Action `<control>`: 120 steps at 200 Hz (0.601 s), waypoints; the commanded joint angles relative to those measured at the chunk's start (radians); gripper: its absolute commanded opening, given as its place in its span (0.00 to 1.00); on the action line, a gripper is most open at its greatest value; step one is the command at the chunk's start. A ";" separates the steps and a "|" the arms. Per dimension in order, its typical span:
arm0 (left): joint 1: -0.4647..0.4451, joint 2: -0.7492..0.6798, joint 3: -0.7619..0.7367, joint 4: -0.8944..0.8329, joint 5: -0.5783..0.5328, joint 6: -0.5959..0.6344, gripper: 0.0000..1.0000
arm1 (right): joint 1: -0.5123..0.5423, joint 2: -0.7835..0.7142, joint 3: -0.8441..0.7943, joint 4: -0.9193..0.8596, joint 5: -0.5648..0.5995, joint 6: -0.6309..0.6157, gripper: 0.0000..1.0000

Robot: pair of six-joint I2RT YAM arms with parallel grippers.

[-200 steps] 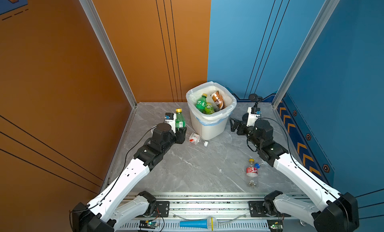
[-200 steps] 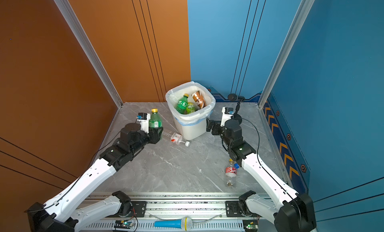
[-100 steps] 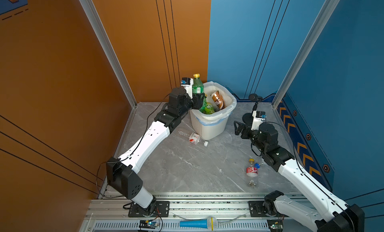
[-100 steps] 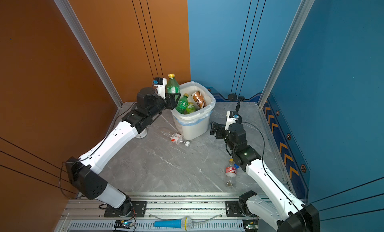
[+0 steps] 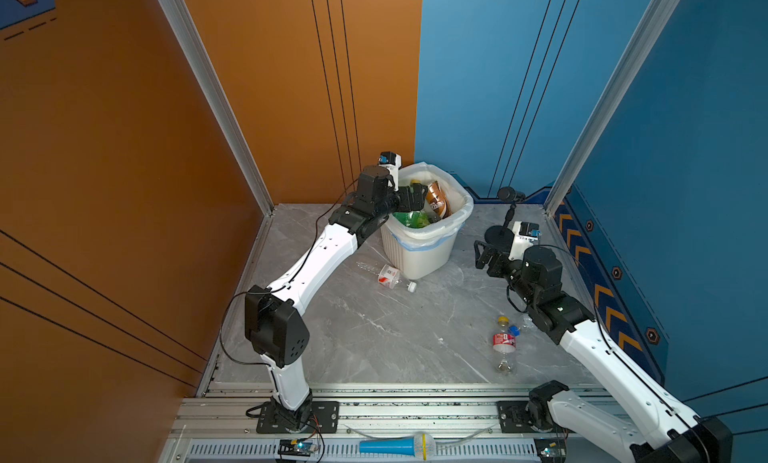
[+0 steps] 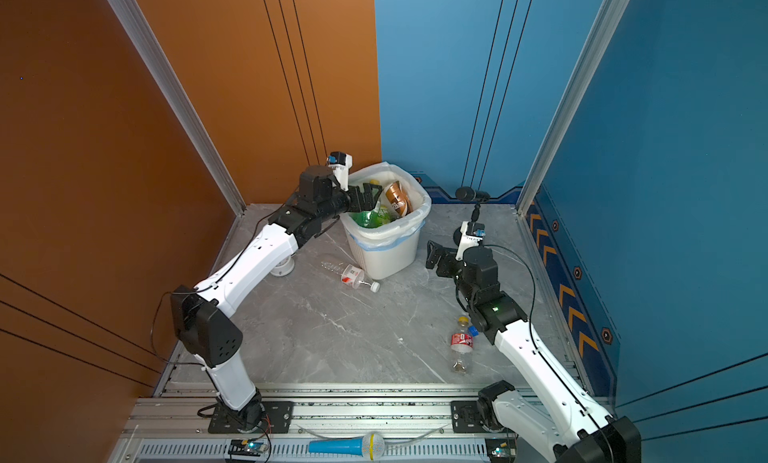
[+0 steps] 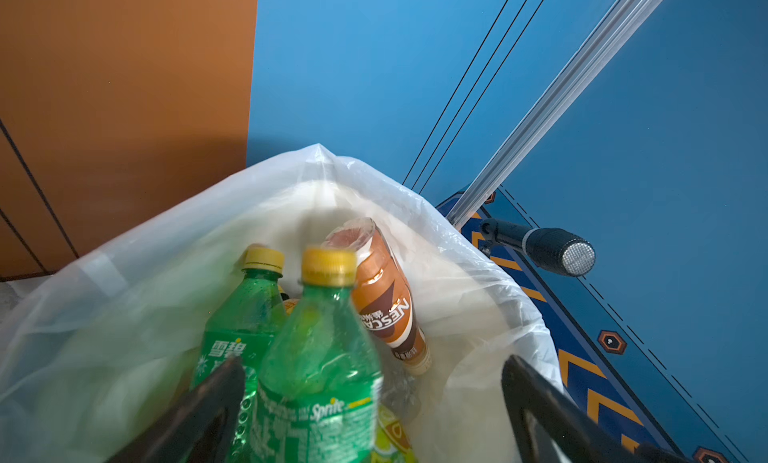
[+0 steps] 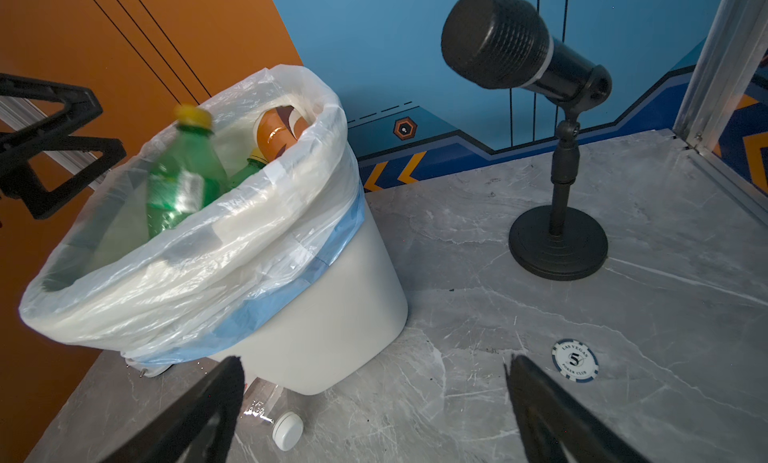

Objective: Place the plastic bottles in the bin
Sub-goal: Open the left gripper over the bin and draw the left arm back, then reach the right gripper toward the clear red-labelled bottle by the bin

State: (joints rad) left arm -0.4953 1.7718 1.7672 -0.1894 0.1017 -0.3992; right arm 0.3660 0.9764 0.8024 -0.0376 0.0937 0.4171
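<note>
Grey worktop (image 5: 374, 336), white bin (image 5: 419, 253) at its back. My left gripper (image 5: 413, 199) hangs over the bin's mouth, fingers apart. My right gripper (image 5: 482, 253) sits beside the bin, fingers apart, empty. The green bottle (image 7: 316, 357) stands inside the bin, blurred. 2 lie outside: the clear bottle (image 5: 384, 274) by its base, the red-label bottle (image 5: 503, 342) well apart.

White bin (image 5: 419, 253), lined with a translucent bag, stands midway along the worktop's far edge. Inside, a yellow-capped green bottle (image 7: 320, 357) stands upright, blurred, neck above the rim, beside a second green bottle (image 7: 245, 315) and an inverted brown bottle (image 7: 386, 311). A white-capped clear bottle (image 5: 386, 274) lies just beside the bin's base; a red-labelled bottle (image 5: 503, 342) lies right of centre, towards the front
</note>
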 commanded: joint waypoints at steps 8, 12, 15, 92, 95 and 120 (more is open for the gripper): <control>0.025 -0.165 -0.109 0.085 -0.012 -0.024 0.98 | -0.007 -0.010 -0.011 -0.023 0.006 0.006 1.00; 0.028 -0.190 -0.130 0.096 -0.019 -0.022 0.98 | -0.007 -0.008 -0.011 -0.022 0.003 0.006 1.00; 0.030 -0.206 -0.146 0.105 -0.024 -0.020 0.98 | -0.007 -0.006 -0.011 -0.020 0.003 0.007 1.00; 0.104 -0.680 -0.906 0.118 -0.294 -0.101 0.98 | 0.016 0.085 0.028 0.002 -0.048 0.020 1.00; 0.111 -0.694 -0.931 0.115 -0.290 -0.114 0.98 | 0.019 0.090 0.030 0.004 -0.046 0.016 1.00; 0.145 -0.815 -1.089 0.112 -0.276 -0.167 0.98 | 0.044 0.125 0.051 0.013 -0.045 0.006 1.00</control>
State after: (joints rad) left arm -0.3744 1.0458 0.7761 -0.0563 -0.1322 -0.4908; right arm 0.3874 1.0775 0.8074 -0.0360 0.0700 0.4206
